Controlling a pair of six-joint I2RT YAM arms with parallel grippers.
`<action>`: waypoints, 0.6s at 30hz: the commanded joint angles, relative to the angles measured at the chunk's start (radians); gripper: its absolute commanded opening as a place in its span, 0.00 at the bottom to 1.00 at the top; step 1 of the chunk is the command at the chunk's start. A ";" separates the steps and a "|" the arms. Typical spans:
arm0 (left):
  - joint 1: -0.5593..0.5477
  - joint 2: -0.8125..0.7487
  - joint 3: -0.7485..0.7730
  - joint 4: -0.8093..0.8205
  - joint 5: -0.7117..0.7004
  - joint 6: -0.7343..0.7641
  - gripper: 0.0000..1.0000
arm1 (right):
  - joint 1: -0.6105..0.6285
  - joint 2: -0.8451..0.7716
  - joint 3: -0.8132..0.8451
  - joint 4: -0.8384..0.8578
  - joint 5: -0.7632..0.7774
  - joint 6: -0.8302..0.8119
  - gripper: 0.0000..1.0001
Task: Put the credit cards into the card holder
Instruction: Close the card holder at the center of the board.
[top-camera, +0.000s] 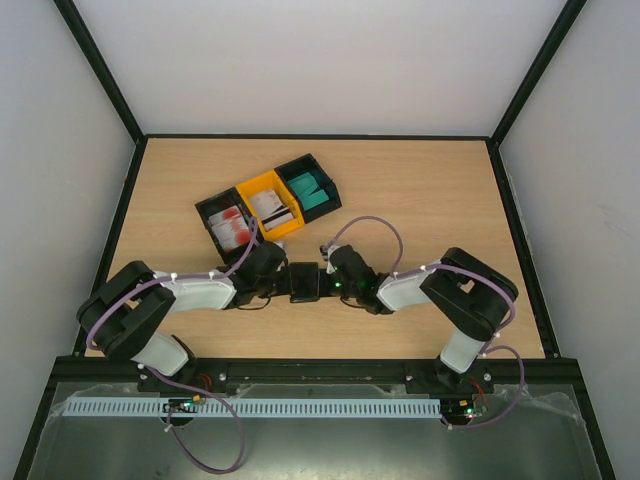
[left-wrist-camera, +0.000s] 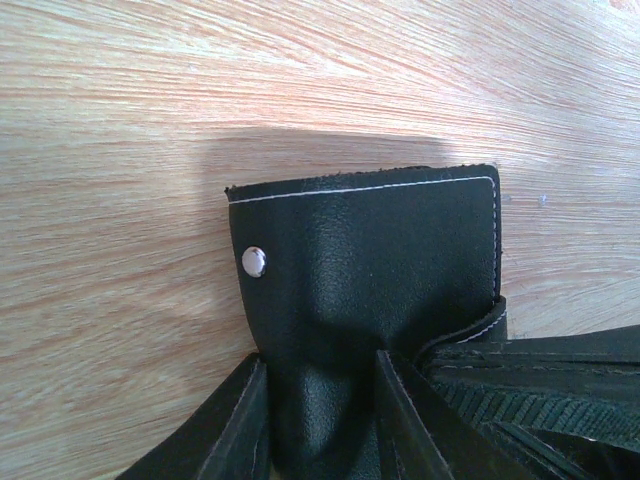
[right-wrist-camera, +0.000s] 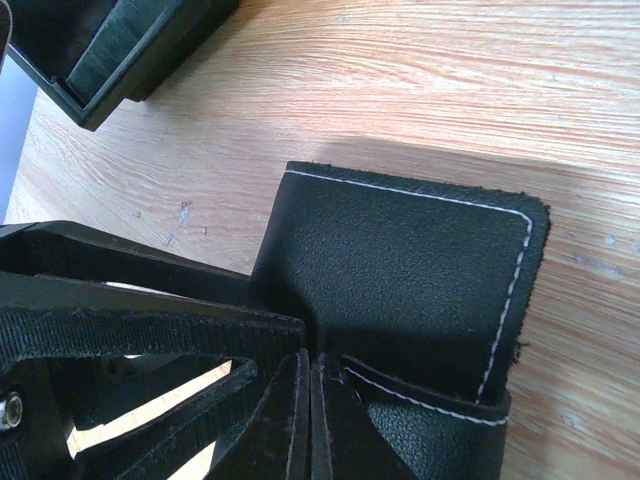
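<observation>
White walls frame the wood-grain table (top-camera: 430, 200) from above, where we see three bins in a row left of centre. One black bin (top-camera: 205, 210) carries red-and-white credit cards (top-camera: 232, 226), the yellow bin (top-camera: 254, 184) white striped cards (top-camera: 274, 208), and the second black bin (top-camera: 296, 166) teal cards (top-camera: 312, 192). The card holder (top-camera: 304, 282) lies toward the table's near edge, about midway along it, between the left gripper (top-camera: 282, 281) and the right gripper (top-camera: 327, 283).

From the left wrist, we see the left gripper (left-wrist-camera: 320, 410) clamped on a fold of the holder (left-wrist-camera: 380, 250), beside its snap stud (left-wrist-camera: 254, 262).

From the right wrist, the right gripper (right-wrist-camera: 310, 380) has its jaws pressed together, tips against the holder (right-wrist-camera: 400, 270). We cannot tell whether leather sits between them.
</observation>
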 joint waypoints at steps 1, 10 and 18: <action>-0.014 0.028 -0.017 -0.049 0.009 -0.007 0.30 | 0.000 0.079 -0.095 -0.253 0.043 -0.008 0.02; -0.013 -0.014 0.014 -0.105 -0.038 0.001 0.37 | -0.032 -0.107 0.064 -0.365 0.160 -0.036 0.07; 0.007 -0.176 0.103 -0.220 -0.142 0.028 0.75 | -0.058 -0.287 0.270 -0.560 0.307 -0.121 0.31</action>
